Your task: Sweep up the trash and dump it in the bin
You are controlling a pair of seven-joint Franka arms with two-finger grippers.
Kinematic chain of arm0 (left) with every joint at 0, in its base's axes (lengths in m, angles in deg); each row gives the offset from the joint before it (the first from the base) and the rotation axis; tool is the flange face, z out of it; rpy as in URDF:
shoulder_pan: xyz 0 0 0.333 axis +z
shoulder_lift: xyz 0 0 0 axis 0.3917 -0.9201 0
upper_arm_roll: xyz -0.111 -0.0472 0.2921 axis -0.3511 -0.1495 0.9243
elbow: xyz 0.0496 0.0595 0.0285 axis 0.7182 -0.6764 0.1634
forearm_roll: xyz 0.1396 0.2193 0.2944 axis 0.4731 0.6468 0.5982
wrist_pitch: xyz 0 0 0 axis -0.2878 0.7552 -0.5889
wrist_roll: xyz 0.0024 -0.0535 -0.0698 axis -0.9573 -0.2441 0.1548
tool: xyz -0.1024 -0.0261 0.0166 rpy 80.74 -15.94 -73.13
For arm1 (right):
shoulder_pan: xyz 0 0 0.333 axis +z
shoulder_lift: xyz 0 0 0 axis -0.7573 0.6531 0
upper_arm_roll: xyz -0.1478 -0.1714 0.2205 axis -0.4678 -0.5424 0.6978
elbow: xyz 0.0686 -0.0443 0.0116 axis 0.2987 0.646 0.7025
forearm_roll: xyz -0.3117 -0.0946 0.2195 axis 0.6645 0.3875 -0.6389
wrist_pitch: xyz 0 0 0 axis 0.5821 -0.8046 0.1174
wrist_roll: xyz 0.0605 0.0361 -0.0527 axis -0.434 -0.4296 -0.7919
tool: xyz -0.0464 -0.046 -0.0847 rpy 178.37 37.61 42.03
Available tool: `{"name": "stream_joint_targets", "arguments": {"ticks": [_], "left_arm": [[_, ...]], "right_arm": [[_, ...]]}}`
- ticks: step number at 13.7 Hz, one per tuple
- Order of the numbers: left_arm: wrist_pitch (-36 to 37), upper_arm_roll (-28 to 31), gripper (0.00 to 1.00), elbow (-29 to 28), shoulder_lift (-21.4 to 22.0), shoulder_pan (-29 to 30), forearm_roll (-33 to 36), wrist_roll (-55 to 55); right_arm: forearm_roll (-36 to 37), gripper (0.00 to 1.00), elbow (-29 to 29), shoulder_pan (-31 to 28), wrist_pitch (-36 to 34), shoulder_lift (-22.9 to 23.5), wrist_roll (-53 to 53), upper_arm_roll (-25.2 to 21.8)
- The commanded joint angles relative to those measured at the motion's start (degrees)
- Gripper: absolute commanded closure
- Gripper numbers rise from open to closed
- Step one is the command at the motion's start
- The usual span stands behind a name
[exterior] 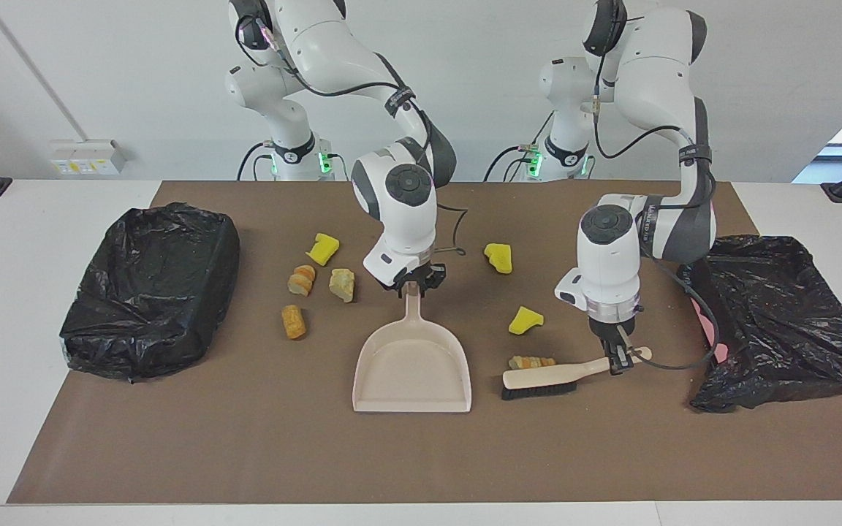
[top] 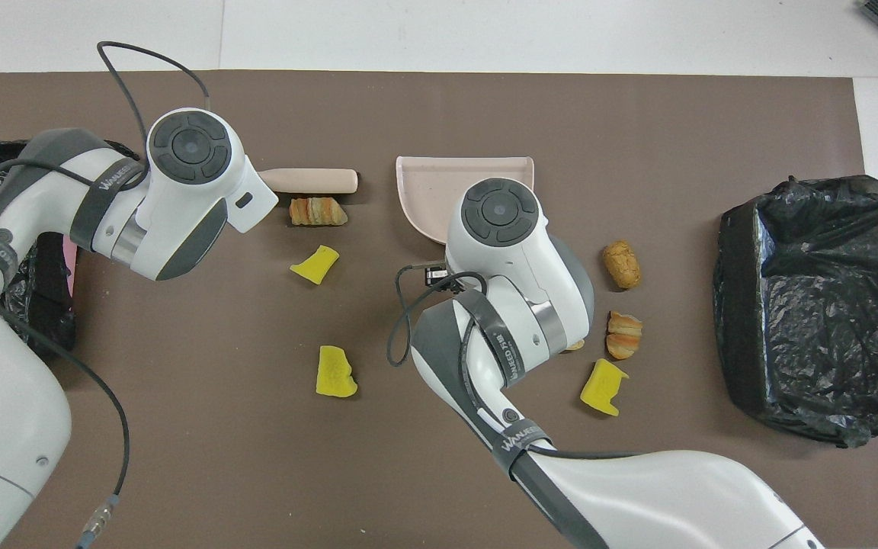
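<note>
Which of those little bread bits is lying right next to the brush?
The sliced tan bread piece beside the brush, just nearer to the robots than its head. The other three bread pieces lie past the dustpan, toward the right arm's end.

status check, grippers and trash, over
Left gripper shut on brush. Right gripper at dustpan handle. Trash unswept, scattered on mat.
</note>
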Motion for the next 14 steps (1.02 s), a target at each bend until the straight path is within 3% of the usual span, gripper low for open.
{"name": "stream_joint_targets", "arguments": {"ticks": [1,2,5,7,10,14], "left_arm": [[-0.02,0.38,1.00,-5.13,3.25,-0.38,0.37,0.32],[0.06,0.29,1.00,-7.31,4.83,0.15,0.28,0.32],[-0.46,0.20,1.00,-18.72,12.73,0.15,0.02,0.06],[-0.64,0.03,1.00,-23.23,15.82,-0.38,-0.16,-1.42],[0.76,-0.15,1.00,-26.75,19.95,-2.12,-5.85,-7.21],[7.88,-0.15,1.00,-30.88,23.82,-5.64,-7.62,-17.58]], "right_arm": [[-1.48,0.94,2.06,0.04,1.18,-1.58,0.88,0.16],[-1.13,1.00,1.97,0.38,0.91,-1.58,1.23,0.16],[-0.16,1.00,1.88,0.48,0.56,-2.02,-3.73,0.25],[-2.00,1.00,2.58,-1.27,-1.54,-4.12,-20.31,0.16],[-1.92,1.00,6.44,-3.92,-2.87,-10.44,-35.61,0.07],[-0.26,1.00,14.69,-6.46,-2.52,-18.88,-55.57,-0.01]]}}
